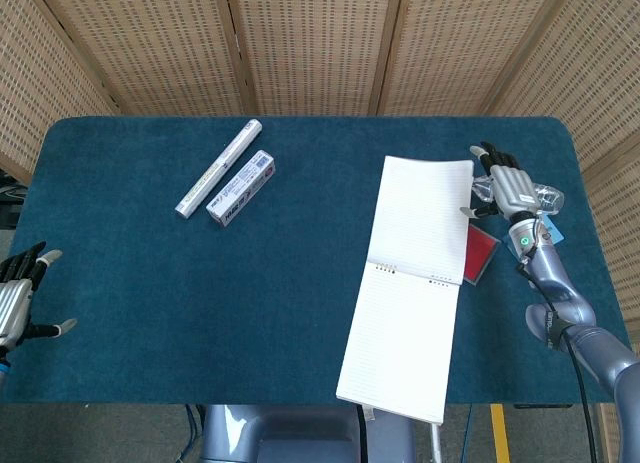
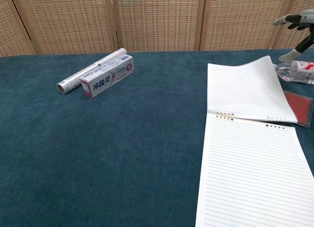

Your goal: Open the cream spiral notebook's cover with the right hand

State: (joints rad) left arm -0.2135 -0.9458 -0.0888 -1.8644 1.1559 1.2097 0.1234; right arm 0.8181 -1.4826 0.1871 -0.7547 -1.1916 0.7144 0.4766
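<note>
The cream spiral notebook (image 1: 405,293) lies open on the blue table, its flipped cover and pages (image 1: 420,218) spread flat away from me, lined sheets facing up. The chest view shows the same notebook (image 2: 250,158) with its binding holes across the middle. My right hand (image 1: 505,188) hovers just right of the flipped part's far corner, fingers spread and holding nothing; its fingertips (image 2: 294,20) show at the top right of the chest view. My left hand (image 1: 18,301) is at the table's left edge, fingers apart, empty.
A red flat case (image 1: 482,251) lies partly under the flipped pages. A water bottle (image 1: 535,195) and a blue box (image 1: 548,233) sit by my right hand. A white tube (image 1: 218,167) and a toothpaste box (image 1: 240,187) lie at the back left.
</note>
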